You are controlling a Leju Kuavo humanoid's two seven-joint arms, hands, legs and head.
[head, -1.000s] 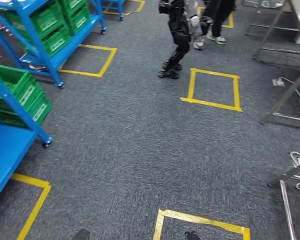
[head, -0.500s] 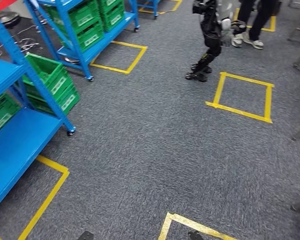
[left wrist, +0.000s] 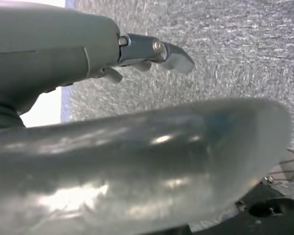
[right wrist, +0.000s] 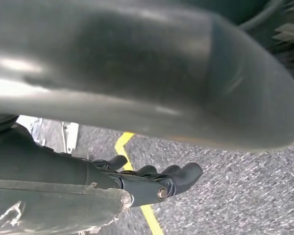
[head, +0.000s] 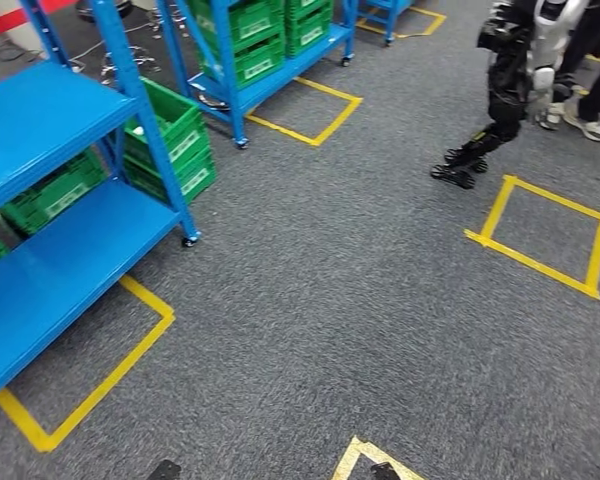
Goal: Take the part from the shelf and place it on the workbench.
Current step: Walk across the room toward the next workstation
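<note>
A blue shelf [head: 48,110] on castors stands at the near left in the head view, with bare blue boards on its upper and lower levels. Green crates [head: 172,140] sit on the floor behind it, and more green crates [head: 259,40] fill a second blue shelf [head: 297,65] farther back. I cannot make out a part on the shelves. My left hand [left wrist: 138,161] hangs over the grey carpet, its fingers [left wrist: 171,54] straight and holding nothing. My right hand [right wrist: 138,73] hangs the same way, its dark fingers [right wrist: 175,178] extended and empty above a yellow tape line.
Another dark humanoid robot [head: 508,90] stands at the far right, with a person's legs [head: 595,85] behind it. Yellow tape squares [head: 542,225] mark the grey carpet, and one [head: 93,390] lies in front of the near shelf. Open carpet lies ahead in the middle.
The whole picture has shifted right as the camera turned left. The near blue shelf now takes more of the left side, and the workbench legs seen earlier at the right are out of frame.
</note>
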